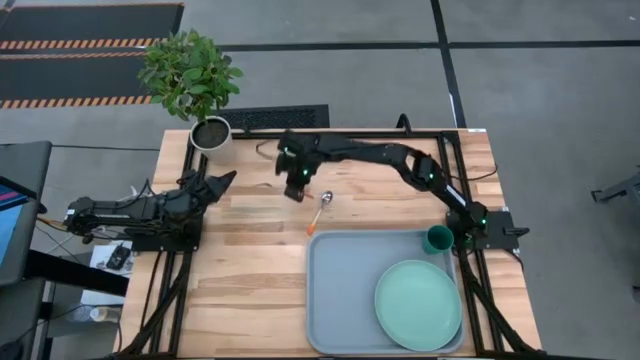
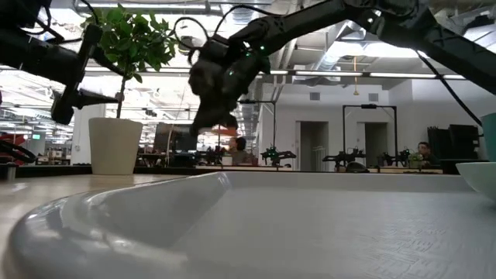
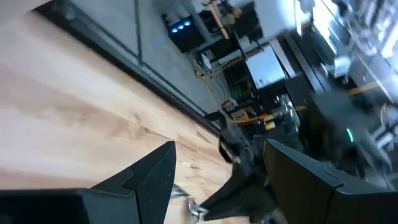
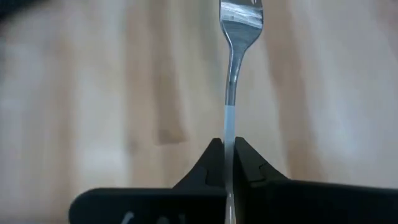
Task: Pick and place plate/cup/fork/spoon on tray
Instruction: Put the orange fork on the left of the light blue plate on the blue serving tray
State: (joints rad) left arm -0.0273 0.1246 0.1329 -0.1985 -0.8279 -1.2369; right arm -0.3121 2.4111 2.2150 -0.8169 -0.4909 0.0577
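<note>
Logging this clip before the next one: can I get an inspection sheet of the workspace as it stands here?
Surface: wooden table, bare at its left half.
Job's things: plate on the tray; cup at the tray's far right corner; spoon on the table beside the tray; fork clamped in the right gripper.
Clutter: potted plant at the far left corner.
Grippers: right shut on the fork above the table; left gripper open, moving at left.
Cables: dark cables along the right arm.
Surroundings: people seated in the room behind.
</note>
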